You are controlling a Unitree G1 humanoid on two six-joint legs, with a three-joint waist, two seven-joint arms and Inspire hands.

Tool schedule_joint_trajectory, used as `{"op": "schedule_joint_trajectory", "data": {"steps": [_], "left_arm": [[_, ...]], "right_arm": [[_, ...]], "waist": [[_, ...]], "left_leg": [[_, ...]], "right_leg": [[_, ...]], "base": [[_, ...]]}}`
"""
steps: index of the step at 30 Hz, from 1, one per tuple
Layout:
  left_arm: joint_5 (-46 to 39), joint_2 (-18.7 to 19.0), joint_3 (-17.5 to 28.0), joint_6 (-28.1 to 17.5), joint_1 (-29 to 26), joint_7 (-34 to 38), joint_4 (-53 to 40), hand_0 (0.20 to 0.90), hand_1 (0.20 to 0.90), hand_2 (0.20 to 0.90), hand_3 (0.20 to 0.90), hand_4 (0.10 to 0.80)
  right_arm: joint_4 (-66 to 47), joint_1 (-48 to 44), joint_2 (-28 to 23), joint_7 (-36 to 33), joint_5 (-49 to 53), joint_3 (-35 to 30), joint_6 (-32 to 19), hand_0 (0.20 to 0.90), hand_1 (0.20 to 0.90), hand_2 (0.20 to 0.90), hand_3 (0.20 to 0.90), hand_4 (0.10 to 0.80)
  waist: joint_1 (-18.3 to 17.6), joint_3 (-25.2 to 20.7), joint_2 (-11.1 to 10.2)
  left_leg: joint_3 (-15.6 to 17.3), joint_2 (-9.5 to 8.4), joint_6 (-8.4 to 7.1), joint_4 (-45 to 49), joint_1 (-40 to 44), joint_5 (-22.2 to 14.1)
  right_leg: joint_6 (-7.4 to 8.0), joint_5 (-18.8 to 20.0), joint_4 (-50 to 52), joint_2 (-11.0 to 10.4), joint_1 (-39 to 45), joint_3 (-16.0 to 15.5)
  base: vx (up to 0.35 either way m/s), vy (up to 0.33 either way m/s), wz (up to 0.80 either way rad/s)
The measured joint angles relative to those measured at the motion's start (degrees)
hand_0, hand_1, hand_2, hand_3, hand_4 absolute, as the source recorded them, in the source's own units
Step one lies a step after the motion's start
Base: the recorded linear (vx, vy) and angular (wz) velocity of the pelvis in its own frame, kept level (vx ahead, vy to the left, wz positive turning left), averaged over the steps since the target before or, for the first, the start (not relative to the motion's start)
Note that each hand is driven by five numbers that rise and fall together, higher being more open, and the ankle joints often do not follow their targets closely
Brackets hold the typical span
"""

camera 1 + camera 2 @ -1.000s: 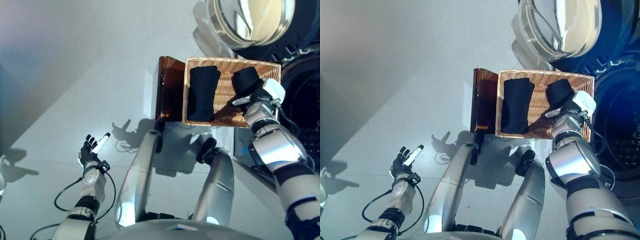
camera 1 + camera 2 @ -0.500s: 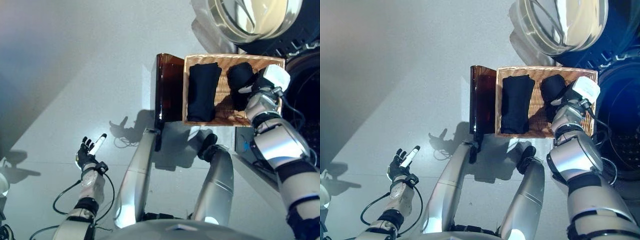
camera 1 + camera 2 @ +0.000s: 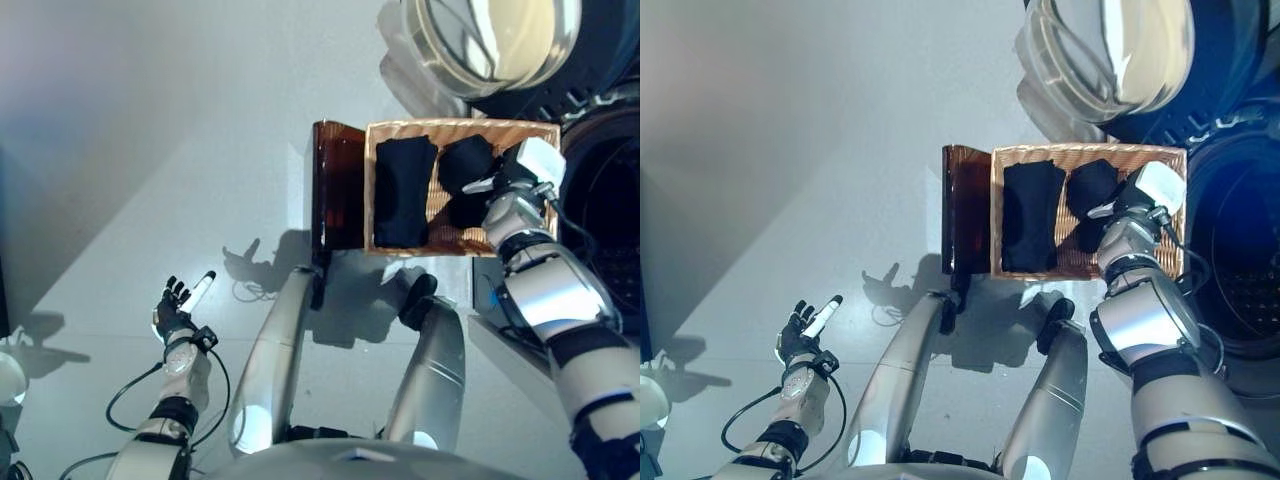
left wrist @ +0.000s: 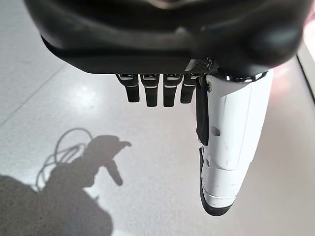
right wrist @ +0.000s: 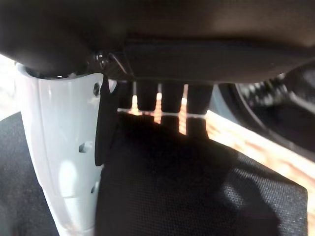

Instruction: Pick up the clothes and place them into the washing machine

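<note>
A wicker basket (image 3: 440,247) on the floor holds two black clothes. A folded one (image 3: 402,190) lies in its left half and a bunched one (image 3: 462,165) in the middle. My right hand (image 3: 497,183) grips the bunched cloth (image 5: 197,196) from its right. Its fingers (image 5: 162,98) and the white-covered thumb (image 5: 69,162) are closed on the fabric; the fingertips sink behind a fold. My left hand (image 3: 175,305) hovers over the floor at lower left, open, holding nothing (image 4: 229,142).
The washing machine's round glass door (image 3: 490,40) stands open beyond the basket, and its dark drum opening (image 3: 610,200) is to the basket's right. A brown translucent box (image 3: 338,185) adjoins the basket's left side. Grey floor spreads to the left.
My right hand has shifted left inside the basket, and the bunched black cloth has moved left with it, closer to the folded one. The left hand has stayed put.
</note>
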Motion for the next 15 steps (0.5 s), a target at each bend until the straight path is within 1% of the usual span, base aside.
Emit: {"op": "schedule_joint_trajectory", "data": {"steps": [2, 5, 6, 7, 9, 10, 11, 12, 14, 15], "left_arm": [[1.3, 0.1, -2.0, -0.5, 0.1, 0.4, 0.5, 0.9, 0.9, 0.9, 0.9, 0.8], [4.0, -0.2, -5.8, -0.5, 0.0, -0.1, 0.9, 0.9, 0.9, 0.9, 0.9, 0.8], [4.3, -0.3, -7.0, -0.4, 0.1, -0.6, 1.1, 0.9, 0.9, 0.9, 0.9, 0.8], [5.0, -0.3, -8.2, -0.4, 0.1, -0.9, 1.2, 0.9, 0.9, 0.9, 0.9, 0.8], [6.3, -0.4, -8.8, -0.3, 0.2, -1.6, 2.4, 0.9, 0.9, 0.9, 0.9, 0.8], [8.2, -0.1, -10.5, 0.1, 0.0, -1.9, 4.5, 0.9, 0.9, 0.9, 0.9, 0.8], [9.1, -0.1, -11.3, 0.5, 0.0, -2.0, 4.6, 0.9, 0.9, 0.9, 0.9, 0.8], [11.1, -0.1, -12.9, 1.1, 0.4, -2.1, 4.6, 0.9, 0.9, 0.9, 0.9, 0.8], [16.6, 0.0, -16.4, 1.0, 0.7, -1.7, 4.9, 0.9, 0.9, 0.9, 0.9, 0.8], [18.6, 0.0, -17.5, 1.0, 0.8, -1.5, 4.9, 0.9, 0.9, 0.9, 0.9, 0.8]], "right_arm": [[-2.1, 2.1, 0.7, -0.2, 4.5, -2.8, -1.5, 0.2, 0.2, 0.2, 0.2, 0.3], [-5.9, 5.2, 1.2, -1.1, 11.2, -7.1, -4.7, 0.2, 0.2, 0.2, 0.2, 0.3], [-7.5, 7.2, 1.4, -1.2, 13.4, -8.2, -6.6, 0.2, 0.2, 0.2, 0.2, 0.3], [-7.8, 8.1, 2.1, -1.3, 15.3, -10.1, -7.2, 0.2, 0.2, 0.2, 0.2, 0.3], [-7.6, 9.4, 3.5, -2.3, 18.5, -12.6, -8.3, 0.2, 0.2, 0.2, 0.2, 0.3], [-7.3, 10.1, 4.7, -2.5, 21.9, -14.9, -8.9, 0.2, 0.2, 0.2, 0.2, 0.3], [-7.2, 10.6, 4.9, -2.4, 23.6, -16.3, -9.6, 0.2, 0.2, 0.2, 0.2, 0.3], [-7.6, 11.9, 5.2, -2.6, 27.6, -19.8, -11.3, 0.2, 0.2, 0.2, 0.2, 0.3], [-8.0, 13.8, 5.7, -2.5, 35.0, -24.1, -14.4, 0.2, 0.2, 0.2, 0.2, 0.3], [-8.1, 14.6, 6.6, -2.1, 38.6, -25.4, -15.7, 0.2, 0.2, 0.2, 0.2, 0.3]], "waist": [[-0.1, -0.4, 0.5], [-0.7, -0.7, 1.1], [-0.6, -0.8, 1.3], [-0.4, -0.8, 1.4], [-1.2, -1.2, 1.9], [-1.6, -1.4, 2.3], [-1.7, -1.6, 2.5], [-1.6, -2.1, 3.2], [-1.7, -2.8, 4.6], [-1.6, -2.9, 5.0]], "left_leg": [[0.0, 0.01, -0.07, -3.1, 2.9, 0.8], [0.2, -0.02, 0.07, -7.8, 6.6, 2.6], [0.3, -0.1, 0.26, -9.7, 8.1, 3.4], [0.4, -0.15, 0.56, -11.7, 9.8, 4.5], [0.4, -0.05, 0.28, -14.4, 11.9, 5.2], [0.7, -0.11, 0.23, -17.1, 14.1, 6.1], [0.8, -0.18, 0.17, -18.1, 14.8, 6.3], [0.9, -0.35, 0.05, -20.0, 15.9, 7.1], [1.0, -0.5, 0.55, -21.3, 17.0, 8.0], [1.2, -0.56, 0.54, -21.8, 17.4, 8.0]], "right_leg": [[0.54, 1.2, -3.3, 0.4, 3.0, -0.5], [0.68, 3.4, -8.5, 0.7, 6.5, -1.4], [0.8, 4.1, -10.2, 0.8, 8.0, -1.6], [1.02, 5.1, -12.4, 0.9, 9.7, -2.0], [1.08, 6.4, -15.6, 1.3, 12.1, -2.7], [1.17, 7.7, -18.5, 1.6, 14.2, -2.9], [1.36, 8.2, -19.5, 1.6, 14.8, -2.8], [1.33, 9.0, -21.2, 1.7, 15.8, -3.0], [1.73, 10.2, -23.2, 1.7, 17.2, -3.5], [1.66, 10.3, -23.9, 1.6, 17.5, -3.4]], "base": [[0.011, -0.001, -0.07], [0.022, 0.014, -0.08], [0.028, 0.015, -0.03], [0.036, 0.025, -0.08], [0.035, 0.042, -0.09], [0.03, 0.033, -0.09], [0.032, 0.033, -0.12], [-0.083, 0.057, -0.04], [-0.073, 0.069, -0.03], [0.029, 0.033, -0.09]]}}
